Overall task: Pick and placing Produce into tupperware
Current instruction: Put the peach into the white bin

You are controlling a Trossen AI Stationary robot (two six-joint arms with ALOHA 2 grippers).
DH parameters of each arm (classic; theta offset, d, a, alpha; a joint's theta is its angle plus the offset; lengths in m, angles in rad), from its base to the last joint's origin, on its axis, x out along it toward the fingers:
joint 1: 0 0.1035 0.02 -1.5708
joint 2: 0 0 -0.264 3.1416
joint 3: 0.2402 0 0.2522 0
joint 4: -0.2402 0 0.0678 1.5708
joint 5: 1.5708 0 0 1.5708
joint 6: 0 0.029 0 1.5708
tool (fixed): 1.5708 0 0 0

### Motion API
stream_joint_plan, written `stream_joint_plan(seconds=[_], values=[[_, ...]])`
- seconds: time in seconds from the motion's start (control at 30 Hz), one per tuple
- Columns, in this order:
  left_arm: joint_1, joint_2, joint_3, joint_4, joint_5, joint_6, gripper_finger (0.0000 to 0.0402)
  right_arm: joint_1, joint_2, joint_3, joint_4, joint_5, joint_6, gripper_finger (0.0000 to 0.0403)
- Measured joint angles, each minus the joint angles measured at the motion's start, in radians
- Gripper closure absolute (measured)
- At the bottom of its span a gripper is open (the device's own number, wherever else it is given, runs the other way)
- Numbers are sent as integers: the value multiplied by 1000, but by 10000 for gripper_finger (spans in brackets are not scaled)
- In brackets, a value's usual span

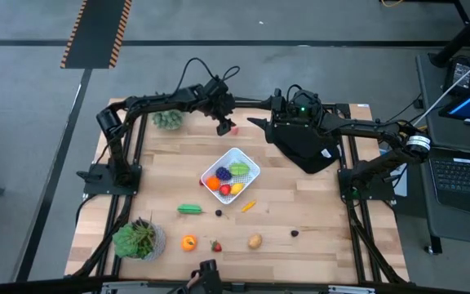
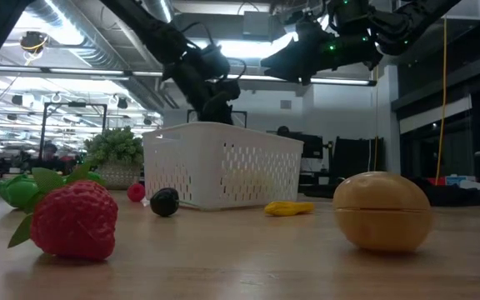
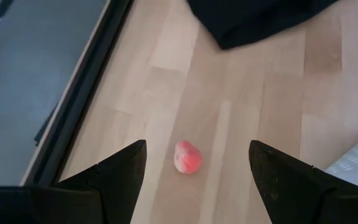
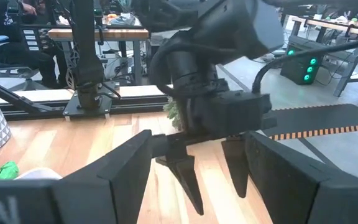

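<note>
Left gripper sits over the far side of the table, fingers spread wide and holding nothing, still well above a small red-pink fruit that lies on the wood; in the left wrist view the tips look clear of it. Same fruit shows in the high view just beside the gripper tip. Right gripper hangs in the air near the far edge, facing the left one, fingers apart and empty, over the edge of the black cloth. Tupperware stands mid-table, tilted diamond-wise in the high view, already holding a purple piece, a green piece, an orange piece, a yellow piece and a red piece. Loose on the table nearer the front: green vegetable, small dark berry, yellow-orange sliver, orange fruit, strawberry, tan potato-like piece, another dark berry. Potted plants at the front-left and far-left.
</note>
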Motion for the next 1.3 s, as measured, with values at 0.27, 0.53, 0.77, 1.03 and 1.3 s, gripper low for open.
stream_joint_plan(seconds=[0.27, 0.53, 0.77, 1.03, 1.3], values=[[27, 30, 62, -79, 46, 23, 127, 0, 0, 0, 5, 0, 0, 144], [13, 177, 223, -270, 46, 75, 127, 0, 0, 0, 8, 0, 3, 144], [-14, 244, 286, -336, -1, 121, 127, 0, 0, 0, 7, 0, 26, 144], [-38, 269, 287, -311, -74, 140, 127, 0, 0, 0, 7, 0, 26, 143], [-46, 275, 287, -300, -102, 153, 127, 0, 0, 0, 7, 0, 26, 143]])
